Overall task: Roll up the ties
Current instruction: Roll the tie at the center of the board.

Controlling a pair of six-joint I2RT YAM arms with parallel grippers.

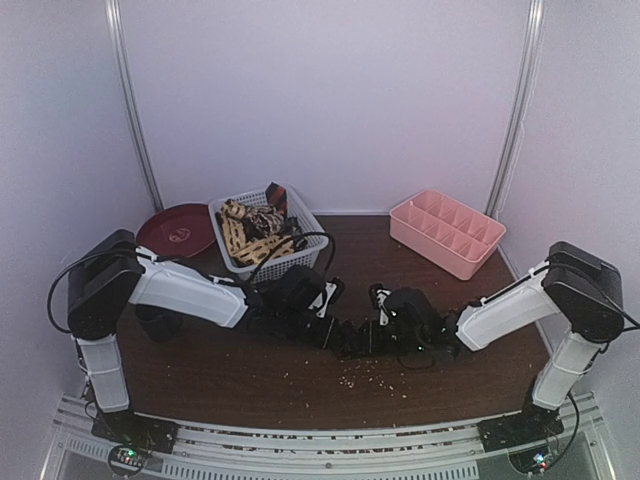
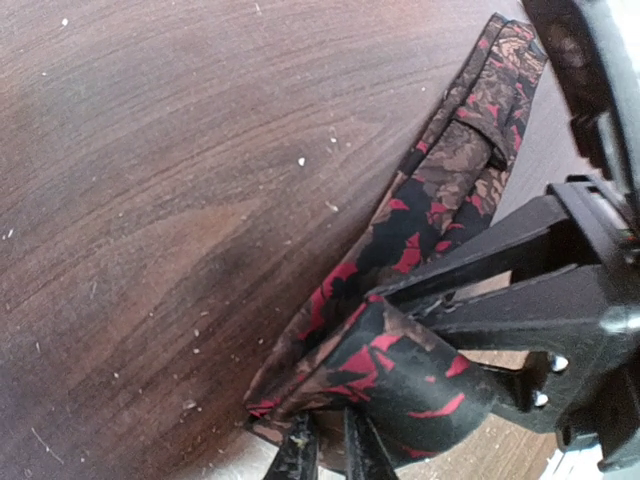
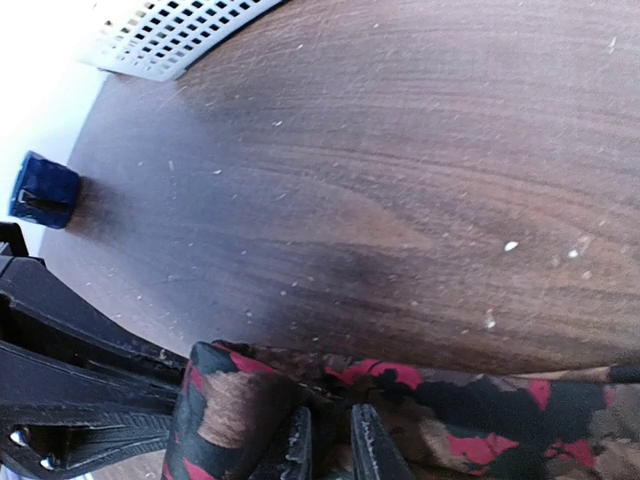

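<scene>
One dark red tie [image 2: 450, 170] lies stretched on the desk [image 2: 150, 200]; our left gripper [image 2: 330, 450] and right gripper [image 3: 330, 445] both pinch its curled end narrowly, probably to keep the roll tight; more ties [image 1: 245, 232] wait in the basket [image 1: 285, 262].

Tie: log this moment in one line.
left gripper: shut on tie | right gripper: shut on tie | tie: end bunched, rest flat on table

White shells [image 1: 190, 290], black joints [image 1: 585, 285] and cables [image 1: 58, 285] are recorded on left arm [image 1: 100, 368] and right arm [image 1: 505, 312], silver screws [image 3: 12, 437] on left gripper [image 2: 330, 452].
</scene>
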